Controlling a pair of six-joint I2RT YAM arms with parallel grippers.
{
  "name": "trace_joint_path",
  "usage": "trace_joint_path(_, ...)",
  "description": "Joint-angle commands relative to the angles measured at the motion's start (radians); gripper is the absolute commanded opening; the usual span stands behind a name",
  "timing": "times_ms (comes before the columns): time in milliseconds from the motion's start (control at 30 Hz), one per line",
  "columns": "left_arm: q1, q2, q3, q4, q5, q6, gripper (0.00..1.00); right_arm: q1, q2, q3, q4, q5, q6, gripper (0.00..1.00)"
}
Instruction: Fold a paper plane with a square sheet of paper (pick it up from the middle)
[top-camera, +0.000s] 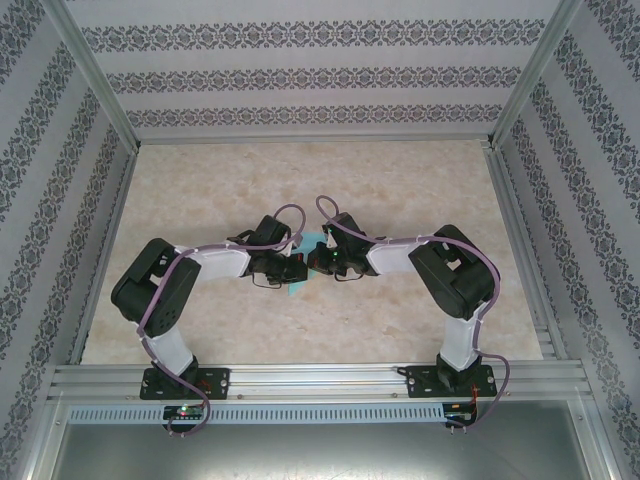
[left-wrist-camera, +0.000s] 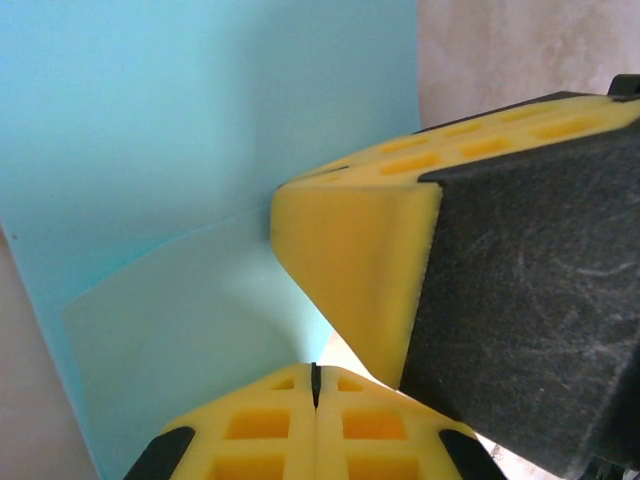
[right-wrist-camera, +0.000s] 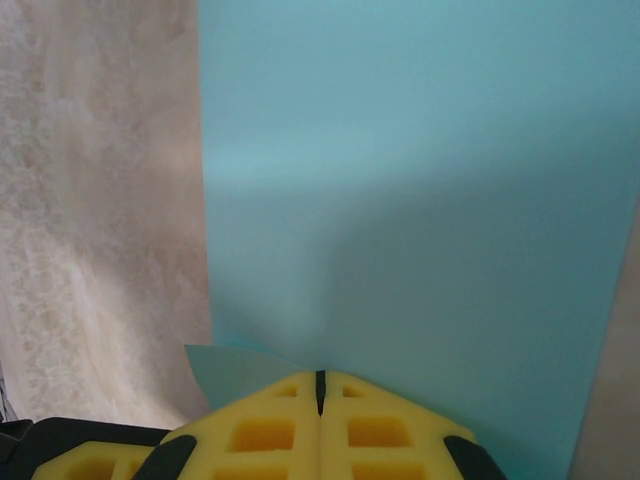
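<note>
**Site:** pale marbled counter (top-camera: 420, 190). Patterned walls (top-camera: 300, 75) on far, left & right sides. Metal rail (top-camera: 320, 380) along near edge.

**Item 1 – square sheet of paper (top-camera: 311, 243):** teal, plain, at approx ctr of counter, well apart from all four edges.
- Overhead cam: small teal patches show btwn the two wrists, which cover the rest.
- Left wrist cam: the sheet (left-wrist-camera: 200, 120) has a paler flap (left-wrist-camera: 190, 330) over its lower part, flap edge running on a diagonal.
- Right wrist cam: the sheet (right-wrist-camera: 420, 180) stretches away from the pad tips, w/ bare counter to its left. One small paper corner (right-wrist-camera: 225, 365) pokes out just left of the pads.

**Item 2 – left arm (top-camera: 165, 290):** bends in from near-left corner, wrist at ctr.
- The left jaws are together. Yellow pads (left-wrist-camera: 260, 425) meet w/ a thin dark seam btwn them, tips at the flap.
- Cannot tell whether paper is nipped in the seam.

**Item 3 – right arm (top-camera: 455, 275):** bends in from near-right corner, wrist facing the left one, the two close together over the sheet.
- The right jaws are together. Pads (right-wrist-camera: 270, 430) sit seam to seam, tips at the sheet's near edge.
- Paper in seam: cannot tell.
- Left wrist cam: one right pad (left-wrist-camera: 350, 260) w/ its black finger shell (left-wrist-camera: 530, 300) comes in from the right. Its tip is against the sheet where the flap edge starts
</note>
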Motion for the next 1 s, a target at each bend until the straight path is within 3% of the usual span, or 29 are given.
trace_joint_path(0, 0.012, 0.028, 0.023, 0.032, 0.014, 0.032, 0.0, -0.006, 0.047, -0.034, -0.036, 0.026, 0.008, 0.0)
trace_joint_path(467, 0.012, -0.009, -0.058, -0.171, -0.003, 0.168, 0.0, -0.041, 0.077, -0.047, -0.123, 0.028, 0.004, 0.0)
trace_joint_path(967, 0.023, -0.144, -0.185, -0.225, -0.046, 0.111, 0.0, -0.053, 0.089, -0.034, -0.152, 0.027, -0.011, 0.0)
